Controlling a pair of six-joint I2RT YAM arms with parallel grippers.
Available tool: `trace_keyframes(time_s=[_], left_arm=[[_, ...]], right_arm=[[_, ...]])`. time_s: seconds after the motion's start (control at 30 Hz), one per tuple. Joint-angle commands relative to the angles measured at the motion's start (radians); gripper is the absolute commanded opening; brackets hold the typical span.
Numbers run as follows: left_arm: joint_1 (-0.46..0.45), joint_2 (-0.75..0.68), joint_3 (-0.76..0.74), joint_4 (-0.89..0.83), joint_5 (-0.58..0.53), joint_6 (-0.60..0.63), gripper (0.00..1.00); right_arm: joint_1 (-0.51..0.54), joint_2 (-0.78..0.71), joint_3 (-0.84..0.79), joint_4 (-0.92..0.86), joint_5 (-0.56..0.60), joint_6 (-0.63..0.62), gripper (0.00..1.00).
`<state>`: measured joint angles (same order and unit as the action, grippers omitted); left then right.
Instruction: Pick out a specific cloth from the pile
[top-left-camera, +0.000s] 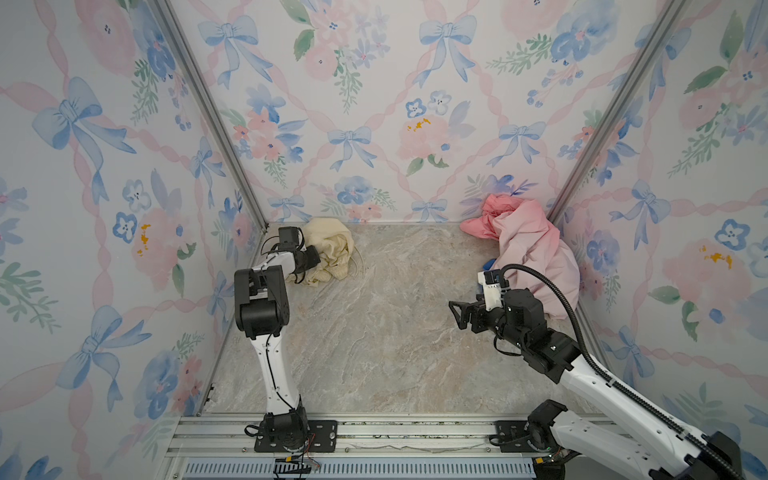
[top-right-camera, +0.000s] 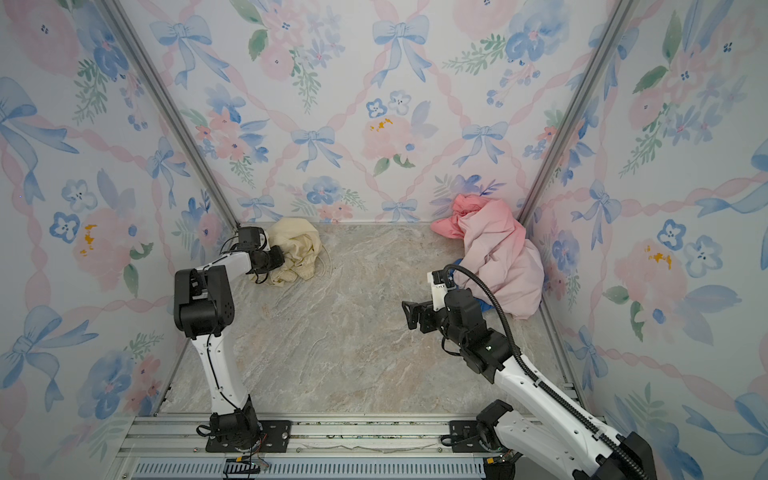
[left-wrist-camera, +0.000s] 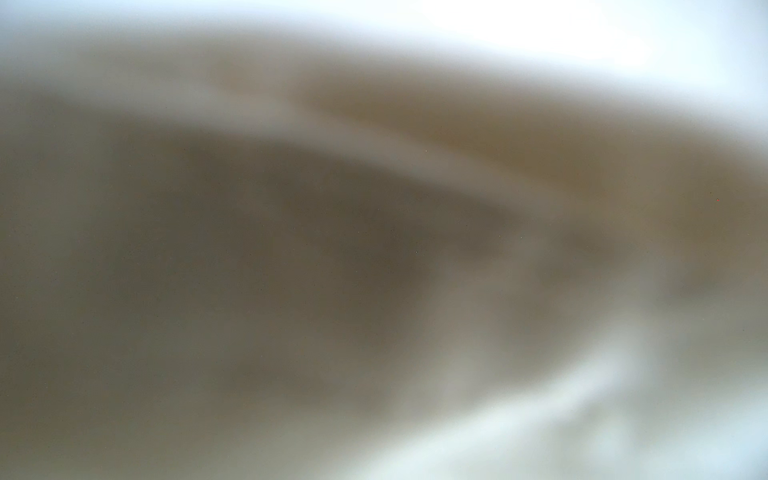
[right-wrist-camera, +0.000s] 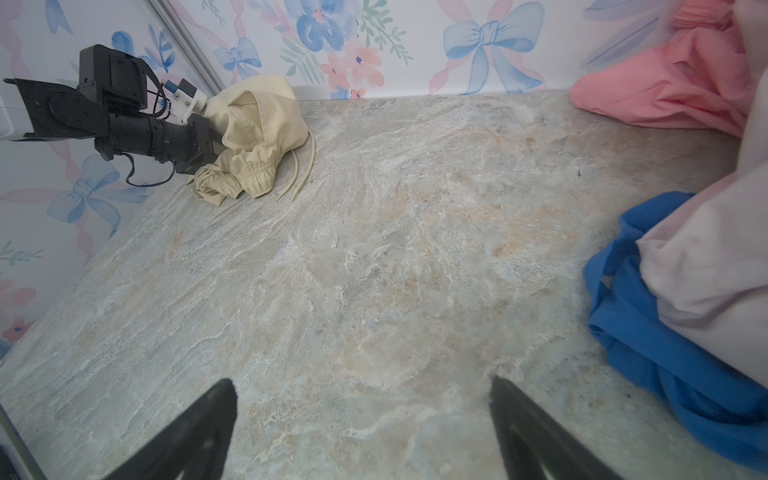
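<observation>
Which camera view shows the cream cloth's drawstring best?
The right wrist view: the drawstring lies sharp and unblocked beside the cloth. Both top views show it only as a faint, thin loop. The left wrist view is a blur of fabric; no string can be made out.

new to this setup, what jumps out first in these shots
The cream cloth sits bunched in the far left corner, with the left pincer shut into its folds. The pile, mostly pale pink with a blue cloth peeking out beneath, fills the far right corner. The right pincer hangs open over the marbled table between them.
</observation>
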<state>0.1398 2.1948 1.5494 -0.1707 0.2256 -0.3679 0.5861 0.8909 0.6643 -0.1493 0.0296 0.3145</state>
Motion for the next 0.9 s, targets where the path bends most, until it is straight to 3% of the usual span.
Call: trace_keyframes(time_s=[0.0,0.13,0.27,0.37,0.53,0.87], left_arm=[[-0.003,0.069,0.030,-0.079,0.024,0.027,0.00],[-0.012,0.114,0.101,-0.078,0.101,0.055,0.00],[-0.013,0.119,0.121,-0.079,0.067,0.066,0.02],[-0.009,0.096,0.107,-0.079,0.045,0.078,0.15],[-0.012,0.024,0.079,-0.079,-0.020,0.126,0.48],[-0.012,-0.085,0.040,-0.083,-0.044,0.149,0.66]], right_arm=[[0.008,-0.030,-0.027,-0.045,0.033,0.018,0.97],[0.006,-0.031,-0.029,-0.045,0.039,0.023,0.97],[0.006,-0.017,-0.026,-0.031,0.039,0.028,0.97],[0.006,-0.008,-0.023,-0.024,0.036,0.028,0.97],[0.006,0.003,-0.023,-0.015,0.033,0.022,0.97],[-0.004,-0.006,-0.034,0.009,0.052,0.024,0.97]])
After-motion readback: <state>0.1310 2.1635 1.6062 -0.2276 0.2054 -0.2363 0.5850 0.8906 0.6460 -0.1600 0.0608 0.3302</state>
